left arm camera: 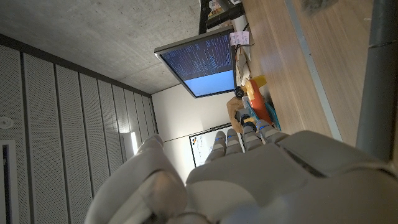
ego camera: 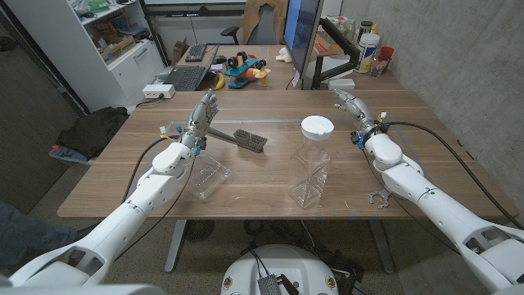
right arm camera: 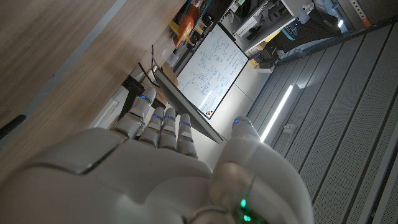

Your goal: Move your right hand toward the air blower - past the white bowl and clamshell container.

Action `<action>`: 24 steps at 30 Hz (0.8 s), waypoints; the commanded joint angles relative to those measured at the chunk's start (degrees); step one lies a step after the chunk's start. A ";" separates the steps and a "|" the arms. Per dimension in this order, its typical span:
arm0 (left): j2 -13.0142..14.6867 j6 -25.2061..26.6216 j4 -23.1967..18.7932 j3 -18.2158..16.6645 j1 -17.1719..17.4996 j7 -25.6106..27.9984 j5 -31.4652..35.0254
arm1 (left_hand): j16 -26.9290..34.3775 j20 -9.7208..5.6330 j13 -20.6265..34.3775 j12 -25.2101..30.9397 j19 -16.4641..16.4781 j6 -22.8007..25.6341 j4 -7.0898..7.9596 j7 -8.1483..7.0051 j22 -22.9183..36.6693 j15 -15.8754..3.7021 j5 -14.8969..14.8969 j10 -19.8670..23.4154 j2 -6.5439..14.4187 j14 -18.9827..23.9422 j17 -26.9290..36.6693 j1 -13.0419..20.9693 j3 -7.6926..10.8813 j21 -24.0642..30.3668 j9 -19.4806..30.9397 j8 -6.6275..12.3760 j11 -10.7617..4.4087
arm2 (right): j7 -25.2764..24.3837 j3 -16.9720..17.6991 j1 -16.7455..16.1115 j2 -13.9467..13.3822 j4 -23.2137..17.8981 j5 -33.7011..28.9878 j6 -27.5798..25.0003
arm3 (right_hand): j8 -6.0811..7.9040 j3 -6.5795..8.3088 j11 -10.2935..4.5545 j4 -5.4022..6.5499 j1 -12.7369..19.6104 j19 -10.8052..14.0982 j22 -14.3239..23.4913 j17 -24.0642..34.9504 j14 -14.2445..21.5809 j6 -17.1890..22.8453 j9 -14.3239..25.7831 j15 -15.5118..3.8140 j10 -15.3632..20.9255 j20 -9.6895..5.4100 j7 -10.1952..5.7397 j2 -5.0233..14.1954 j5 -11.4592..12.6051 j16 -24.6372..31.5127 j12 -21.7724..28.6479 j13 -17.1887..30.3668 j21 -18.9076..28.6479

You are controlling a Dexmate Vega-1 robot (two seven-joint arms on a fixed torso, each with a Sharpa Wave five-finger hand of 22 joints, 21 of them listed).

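1. Right hand (ego camera: pixel 348 105): raised above the table's far right part, fingers straight and close together, reaching toward the far edge. It holds nothing.
2. White bowl (ego camera: pixel 317 126): nearest task object to that hand. It sits upside down on a tall clear box (ego camera: pixel 310 175) in the middle of the table (ego camera: pixel 409 106).
3. Clamshell container (ego camera: pixel 210 178): clear, lying left of the middle and close to the near edge, well apart from the right hand.
4. Dark brush (ego camera: pixel 243 139): lies between the two containers and the far edge, its handle running toward the left hand (ego camera: pixel 205 109).
5. Left hand: upright, fingers straight, empty.
6. Small object (ego camera: pixel 169 129): just beside the left wrist, toward the table's left edge. This is probably a cable connector on the wrist itself, but it is too small to confirm. Its long axis and heading cannot be told.
7. Step in hand (judgement): a leftward sweep across the table. Carry the right hand high enough to clear the bowl on its tall box. Pass on the far-edge side, and stop short of the left hand.
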 commanded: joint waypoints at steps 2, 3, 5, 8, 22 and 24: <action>0.48 0.45 -1.03 0.28 0.30 0.98 0.98 | 0.32 0.14 0.14 0.39 -0.09 0.36 -0.38 0.20 0.09 -0.02 -0.08 0.00 0.47 0.19 0.12 0.24 -0.05 -0.16 0.25 0.40 -0.09 | -2.67 -0.32 -0.19 -2.38 -2.43 -4.19 -1.87 | 0.44 -0.31 -0.26 -0.15 -0.48 0.69 0.33 -0.02 0.64 0.22 0.15 -0.40 0.79 -0.01 -0.42 -0.35 0.47 0.40 0.51 0.26 -0.26; 0.52 0.49 -1.12 0.27 0.34 0.98 0.97 | 0.32 0.15 0.12 0.39 -0.08 0.34 -0.39 0.18 0.09 0.00 -0.09 0.01 0.48 0.20 0.12 0.24 -0.05 -0.19 0.25 0.39 -0.07 | -2.78 -0.29 -0.24 -2.51 -2.59 -4.32 -2.05 | 0.44 -0.32 -0.30 -0.16 -0.48 0.69 0.33 -0.03 0.64 0.22 0.15 -0.41 0.79 -0.04 -0.45 -0.35 0.48 0.40 0.50 0.26 -0.27; 0.63 0.62 -1.33 0.27 0.42 1.14 1.07 | 0.32 0.16 0.10 0.39 -0.07 0.36 -0.41 0.18 0.09 -0.01 -0.10 0.01 0.49 0.20 0.12 0.25 -0.06 -0.23 0.25 0.39 -0.09 | -3.05 -0.28 -0.31 -2.64 -2.66 -4.68 -2.08 | 0.44 -0.34 -0.39 -0.16 -0.51 0.72 0.33 -0.05 0.67 0.24 0.15 -0.42 0.87 -0.03 -0.53 -0.35 0.50 0.41 0.51 0.26 -0.33; 0.65 0.68 -1.50 0.23 0.51 1.25 1.05 | 0.32 0.17 0.08 0.40 -0.06 0.40 -0.43 0.19 0.10 -0.08 -0.10 0.02 0.50 0.22 0.12 0.25 -0.06 -0.27 0.25 0.39 -0.05 | -3.69 -0.37 -0.41 -2.96 -3.05 -5.57 -2.53 | 0.42 -0.41 -0.56 -0.20 -0.59 0.77 0.33 -0.11 0.76 0.27 0.15 -0.58 1.06 -0.03 -0.57 -0.40 0.55 0.41 0.52 0.27 -0.49; 0.50 0.64 -1.81 0.29 1.15 1.34 0.84 | 0.32 0.35 -0.06 0.42 -0.08 0.66 -0.55 0.22 0.11 -0.06 -0.17 0.08 0.54 0.28 0.12 0.24 -0.13 -0.58 0.24 0.41 -0.04 | -5.64 -1.20 0.04 -4.18 -3.68 -9.56 -4.42 | 0.42 -0.51 -0.23 -0.29 -0.77 0.51 0.35 -0.33 0.68 0.48 0.17 -0.47 1.08 0.19 -0.85 -0.48 0.71 0.25 0.34 0.30 -1.10; 0.58 0.58 -1.95 0.24 1.30 1.50 0.93 | 0.32 0.33 -0.07 0.42 -0.02 0.68 -0.57 0.24 0.11 -0.02 -0.18 0.09 0.54 0.29 0.12 0.23 -0.14 -0.59 0.24 0.41 -0.12 | -5.96 -1.36 0.14 -4.36 -3.82 -10.24 -4.76 | 0.40 -0.52 -0.27 -0.33 -0.81 0.46 0.35 -0.40 0.65 0.48 0.17 -0.47 1.08 0.27 -1.49 -0.48 0.78 0.19 0.28 0.31 -1.29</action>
